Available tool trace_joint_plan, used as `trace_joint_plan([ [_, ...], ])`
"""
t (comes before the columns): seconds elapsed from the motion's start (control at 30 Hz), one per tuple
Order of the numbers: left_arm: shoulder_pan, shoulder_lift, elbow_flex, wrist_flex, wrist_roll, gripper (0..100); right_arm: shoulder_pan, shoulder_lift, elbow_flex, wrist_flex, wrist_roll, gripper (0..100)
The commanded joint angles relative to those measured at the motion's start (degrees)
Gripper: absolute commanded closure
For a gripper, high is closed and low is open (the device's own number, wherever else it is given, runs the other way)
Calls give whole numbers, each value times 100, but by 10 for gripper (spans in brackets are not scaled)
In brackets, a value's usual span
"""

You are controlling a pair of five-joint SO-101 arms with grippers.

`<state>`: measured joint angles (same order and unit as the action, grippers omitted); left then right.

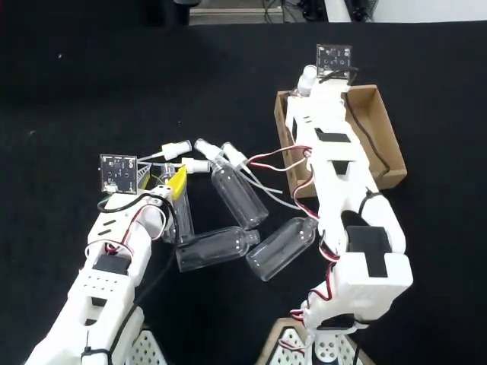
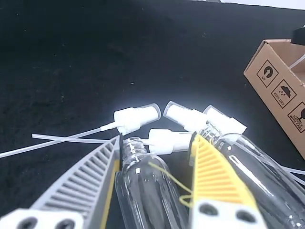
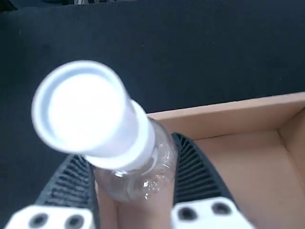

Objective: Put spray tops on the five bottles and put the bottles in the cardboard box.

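Here, at lower left, the left tool (image 1: 171, 182) is part open over an uncapped bottle (image 2: 143, 191) near its neck, with the loose spray tops (image 2: 138, 117) just beyond on the desk (image 1: 76, 91); at upper right, the right tool (image 3: 128, 157) clamps a capped bottle (image 3: 86, 107) at the edge of the cardboard box (image 1: 371, 129), apparently for release.

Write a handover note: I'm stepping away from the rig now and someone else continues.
Left pincer: part open over an uncapped bottle at the table, loose spray tops just beyond its neck.
Right pincer: shut on a capped bottle, over the cardboard box.
Three other bottles lie on the table, two plainly uncapped.
Done: one bottle capped, held at the box.
Left: release it in the box, then cap and box the rest.
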<state>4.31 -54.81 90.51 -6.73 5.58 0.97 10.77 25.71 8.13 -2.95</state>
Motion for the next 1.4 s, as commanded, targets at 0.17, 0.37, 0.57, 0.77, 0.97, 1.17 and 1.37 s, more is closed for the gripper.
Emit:
trace_joint_plan([
  [0.17,66,-26,-66,-132,0,770,-255,-22,-347,53,-387,718],
  [0.37,66,-26,-66,-132,0,770,-255,-22,-338,53,-387,738],
  [0.57,66,-26,-66,-132,0,770,-308,-136,-171,62,-404,732],
  [0.77,66,-26,-66,-132,0,770,-343,-189,-48,62,-413,600],
  [0.97,66,-26,-66,-132,0,770,-343,-259,-22,62,-413,617],
  [1.17,66,-26,-75,-132,0,770,-343,-1086,207,985,-413,616],
  [1.37,66,-26,-75,-132,0,770,-255,-1912,242,2418,-378,621],
])
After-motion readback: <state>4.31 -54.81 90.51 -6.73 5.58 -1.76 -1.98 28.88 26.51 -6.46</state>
